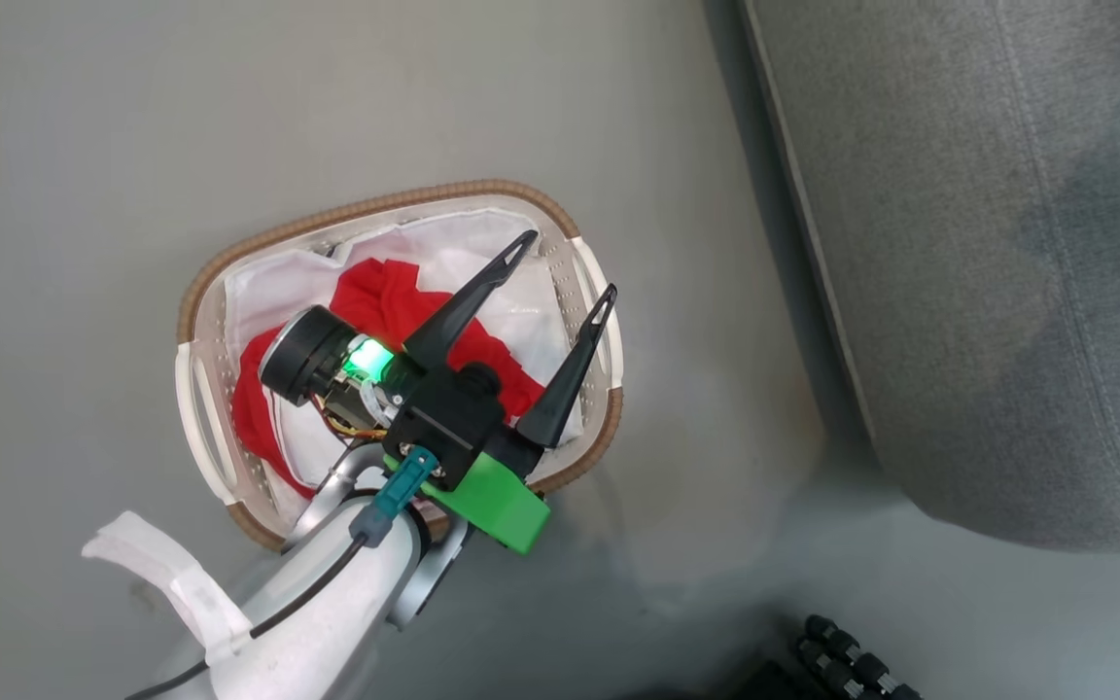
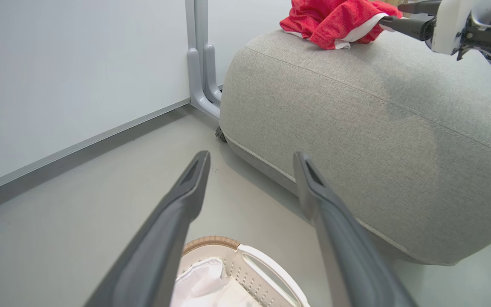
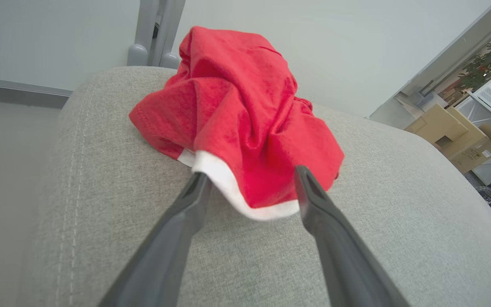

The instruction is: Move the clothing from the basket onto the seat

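1. One red garment (image 3: 245, 115) lies on top of the seat (image 3: 100, 192), so part of the job looks done.
2. More red clothing (image 1: 385, 297) sits in the basket (image 1: 375, 206), on the white liner (image 1: 482, 243). By my reading the task is about half done: that clothing has yet to be lifted out and carried right to the seat.
3. The basket stands on the floor (image 1: 84, 194), left of the seat and apart from it. Its long axis, through the two side handles, runs roughly left to right, the right end a little farther away.
4. The clothing in the basket is crumpled into a bent band from the near-left wall up to the middle and back toward the near right. It has no single direction.
5. The garment on the seat is a heap with a raised peak and no clear long axis. Its white hem faces the right tool (image 3: 252, 174).
6. The right tool is spread, its tips at either side of that hem and pinching nothing. Whether they touch the cloth I cannot tell.
7. The left tool (image 1: 569, 264) hangs over the right half of the basket, fingers spread wide and empty, pointing far and right.
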{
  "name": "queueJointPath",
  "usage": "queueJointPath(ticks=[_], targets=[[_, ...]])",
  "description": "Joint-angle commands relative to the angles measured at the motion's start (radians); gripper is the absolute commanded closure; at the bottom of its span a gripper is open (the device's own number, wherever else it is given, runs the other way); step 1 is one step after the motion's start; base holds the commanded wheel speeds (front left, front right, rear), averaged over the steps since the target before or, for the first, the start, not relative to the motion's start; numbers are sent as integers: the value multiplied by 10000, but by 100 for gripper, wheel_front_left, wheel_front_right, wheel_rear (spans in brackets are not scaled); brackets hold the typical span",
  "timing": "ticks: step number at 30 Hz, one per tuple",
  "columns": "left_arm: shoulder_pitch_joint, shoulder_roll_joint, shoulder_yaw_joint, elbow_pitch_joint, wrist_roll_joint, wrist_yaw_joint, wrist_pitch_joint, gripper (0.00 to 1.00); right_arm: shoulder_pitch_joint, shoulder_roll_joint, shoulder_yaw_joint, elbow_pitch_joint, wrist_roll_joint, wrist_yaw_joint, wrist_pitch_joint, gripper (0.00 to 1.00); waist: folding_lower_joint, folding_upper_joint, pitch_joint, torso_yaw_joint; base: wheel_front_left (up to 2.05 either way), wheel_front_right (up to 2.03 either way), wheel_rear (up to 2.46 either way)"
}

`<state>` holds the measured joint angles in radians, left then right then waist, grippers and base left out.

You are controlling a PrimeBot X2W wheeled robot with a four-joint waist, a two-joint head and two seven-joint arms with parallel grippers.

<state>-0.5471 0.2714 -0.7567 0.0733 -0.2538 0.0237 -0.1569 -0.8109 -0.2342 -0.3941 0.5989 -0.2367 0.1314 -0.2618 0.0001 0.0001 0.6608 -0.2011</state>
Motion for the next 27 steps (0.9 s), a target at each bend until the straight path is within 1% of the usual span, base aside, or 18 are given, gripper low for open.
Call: queueJointPath(ticks=[1,8,14,20,25,27], targets=[[105,10,-11,62,-98,52,-99,0,298,-10,78,-151,92,-14,-45,0,-1,-1,-325,-39,0,0,0],[402,-232,90,518,-389,122,-567,0,1165,-125,455,-575,368,-14,-46,0,-1,-1,-1421,137,0,0,0],[728,-513,376,1103,-738,283,-935,0,1544,-141,905,-782,424,-14,-46,0,-1,-1,-2575,525,0,0,0],[1317,-672,1122,1506,-1119,520,-1099,0,1729,26,1570,-848,700,-14,-47,0,-1,-1,-3666,1065,0,0,0],[2181,-753,2248,1275,-1271,717,-1070,0,1975,402,2059,-879,1076,-14,-47,0,-1,-1,-4376,1499,0,0,0],[2500,-828,2669,1191,-1237,705,-1072,0,2232,578,2242,-955,1180,-14,-45,0,-1,-1,-4588,1710,0,0,0]])
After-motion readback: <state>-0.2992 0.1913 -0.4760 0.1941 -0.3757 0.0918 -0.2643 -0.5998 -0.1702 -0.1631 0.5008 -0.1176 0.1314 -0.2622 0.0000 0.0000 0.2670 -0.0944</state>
